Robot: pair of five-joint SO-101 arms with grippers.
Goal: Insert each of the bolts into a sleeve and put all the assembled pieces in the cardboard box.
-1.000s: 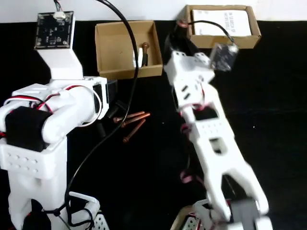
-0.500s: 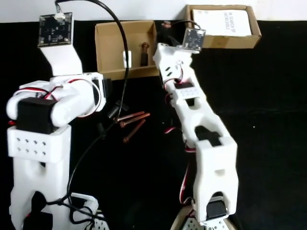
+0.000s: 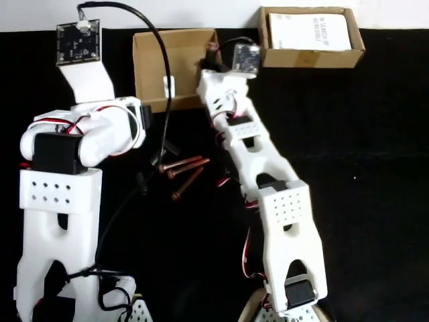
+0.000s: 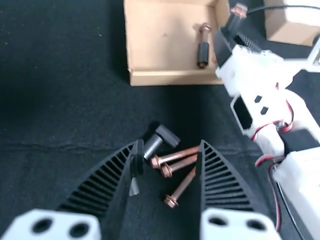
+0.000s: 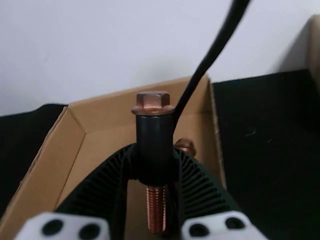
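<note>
right gripper (image 5: 153,156) around black-sleeved copper bolt (image 5: 152,103)

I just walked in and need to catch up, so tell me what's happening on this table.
The right hand is shut on a sleeved bolt, holding it right at the cardboard box. One finished piece already lies in that box. The left hand is open above the black table, over three loose bolts and three empty sleeves that are not yet put together.
</note>
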